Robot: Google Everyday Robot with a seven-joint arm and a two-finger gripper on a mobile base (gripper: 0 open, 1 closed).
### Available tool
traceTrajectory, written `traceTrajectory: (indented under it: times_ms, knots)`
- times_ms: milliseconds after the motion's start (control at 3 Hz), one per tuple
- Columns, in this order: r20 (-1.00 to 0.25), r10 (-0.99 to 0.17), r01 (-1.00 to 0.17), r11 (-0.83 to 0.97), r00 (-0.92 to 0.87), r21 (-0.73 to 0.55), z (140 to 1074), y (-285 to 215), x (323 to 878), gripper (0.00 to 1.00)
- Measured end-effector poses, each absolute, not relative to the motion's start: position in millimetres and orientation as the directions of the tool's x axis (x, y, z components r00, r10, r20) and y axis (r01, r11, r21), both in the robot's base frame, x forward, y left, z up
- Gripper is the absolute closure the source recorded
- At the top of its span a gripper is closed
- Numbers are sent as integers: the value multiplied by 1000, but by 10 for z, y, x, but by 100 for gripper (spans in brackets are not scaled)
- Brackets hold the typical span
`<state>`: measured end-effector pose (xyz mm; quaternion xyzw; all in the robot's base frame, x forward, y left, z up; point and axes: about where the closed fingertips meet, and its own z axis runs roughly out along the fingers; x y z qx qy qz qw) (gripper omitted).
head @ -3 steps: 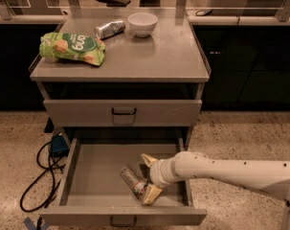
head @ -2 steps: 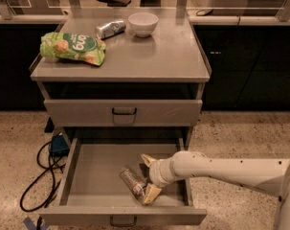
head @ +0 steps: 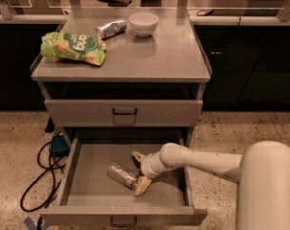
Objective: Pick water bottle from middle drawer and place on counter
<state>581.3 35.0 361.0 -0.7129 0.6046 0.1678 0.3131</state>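
Note:
The water bottle (head: 120, 175) lies on its side on the floor of the open middle drawer (head: 89, 190), pulled out at the bottom of the cabinet. My gripper (head: 139, 171) reaches into the drawer from the right on a white arm. Its tan fingers (head: 142, 186) are spread open on either side of the bottle's right end, one behind it and one in front. The bottle rests on the drawer floor. The counter (head: 159, 56) is the grey cabinet top above.
On the counter lie a green snack bag (head: 72, 47), a silvery can (head: 111, 28) and a white bowl (head: 143, 23). A closed drawer with a black handle (head: 124, 112) sits above the open one. Black cables (head: 41, 178) and a blue object (head: 58, 145) lie on the floor at left.
My gripper has moved a little to the left, closing in on the bottle's end. The bottle sits slightly further left than before. My white body fills more of the right edge.

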Motion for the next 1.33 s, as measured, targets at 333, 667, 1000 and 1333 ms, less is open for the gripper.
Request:
traceTrajectory:
  times_ms: [333,667,1000,1333]
  knots:
    - [-615,-760,-955,-29,212,-295,3675,251,6198,0]
    - [-614,-760,-955,-29,213,-294,3674,254,6199,0]
    - [-594,-767,-955,-83,243,-283,3644,464,6292,0]
    - [-562,-767,-947,-194,310,-257,3607,906,6326,0]
